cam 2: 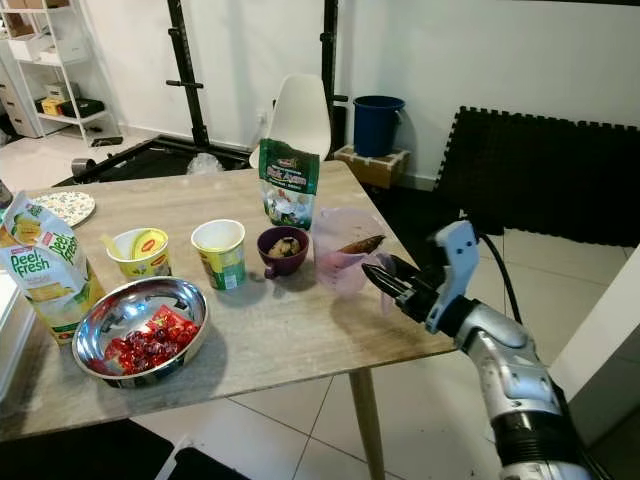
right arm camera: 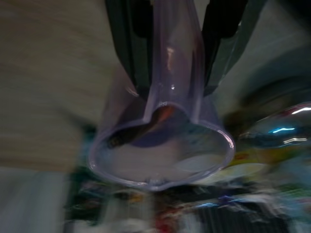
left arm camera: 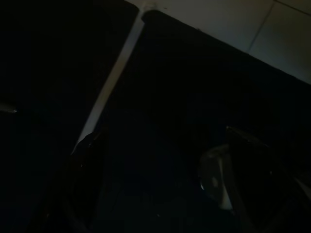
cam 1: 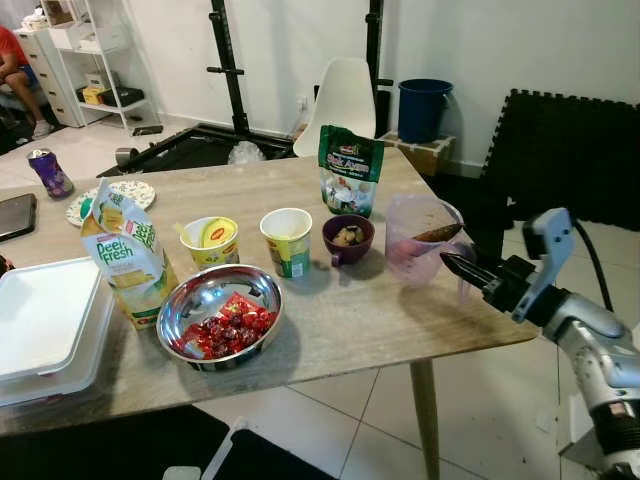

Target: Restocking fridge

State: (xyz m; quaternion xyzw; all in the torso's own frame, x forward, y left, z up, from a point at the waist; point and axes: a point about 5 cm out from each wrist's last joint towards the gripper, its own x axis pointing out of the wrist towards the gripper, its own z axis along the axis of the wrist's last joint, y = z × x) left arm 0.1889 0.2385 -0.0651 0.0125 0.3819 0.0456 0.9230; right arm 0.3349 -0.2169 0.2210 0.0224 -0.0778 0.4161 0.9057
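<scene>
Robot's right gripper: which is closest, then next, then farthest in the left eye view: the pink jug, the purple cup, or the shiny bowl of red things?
From the right gripper:
1. Pink jug, right at its fingertips, near the table's right edge.
2. Purple cup, mid-table.
3. Shiny bowl, front left.

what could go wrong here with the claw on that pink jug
The right claw has its fingers on either side of the handle of the clear pink jug, which stands near the table edge; a poor grip could tip it off. Something brown lies inside the jug and may spill if it tilts. The purple bowl sits close beside the jug, so a sideways swing could knock it.
</scene>
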